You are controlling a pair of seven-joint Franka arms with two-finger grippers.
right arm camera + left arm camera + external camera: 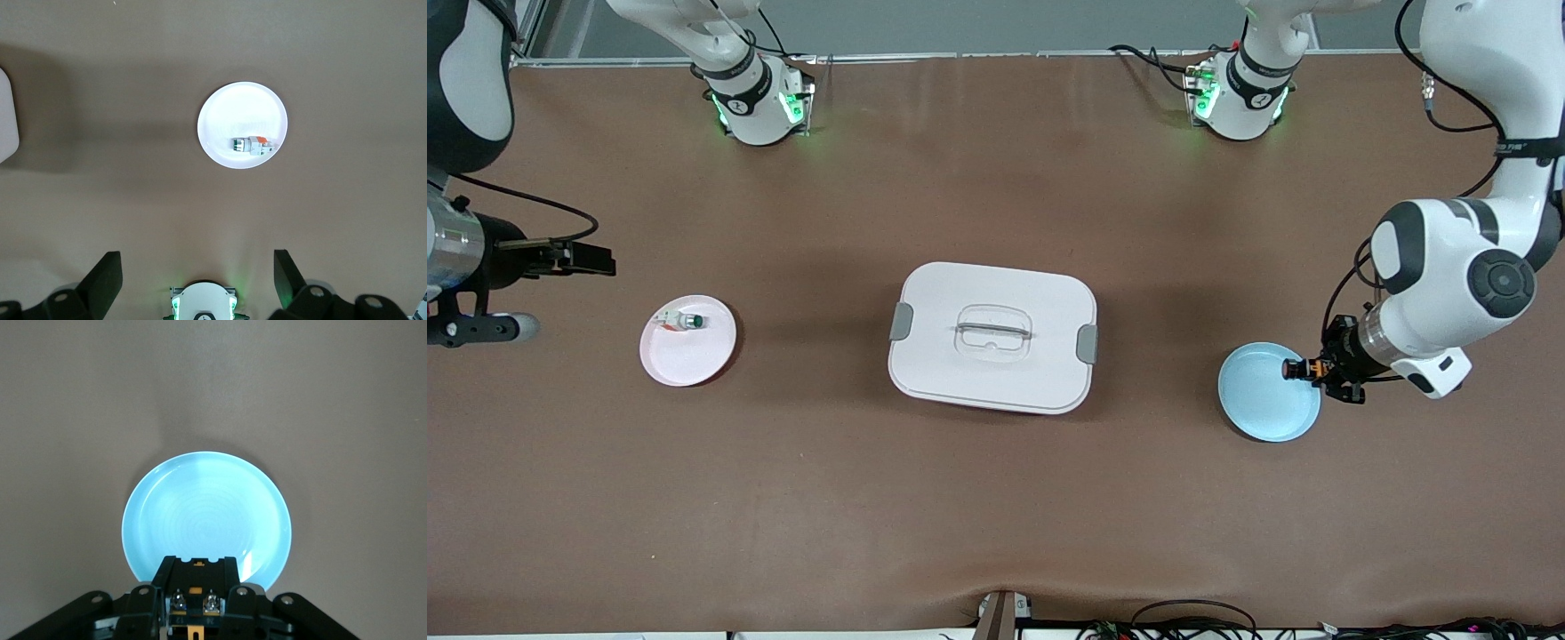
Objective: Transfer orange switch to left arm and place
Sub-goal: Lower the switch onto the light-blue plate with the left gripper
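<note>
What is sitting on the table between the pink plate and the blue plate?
The big white lidded box with grey side clips sits between the round pink plate and the round blue plate, with bare brown table on either side. The front view shows it.

I see two glossy white arms [1449,258] with black joint sections and round black caps. Green lights glow at both bases [760,111], black cables loop along the links, and each black hand [1325,366] shows small silver screws.
</note>
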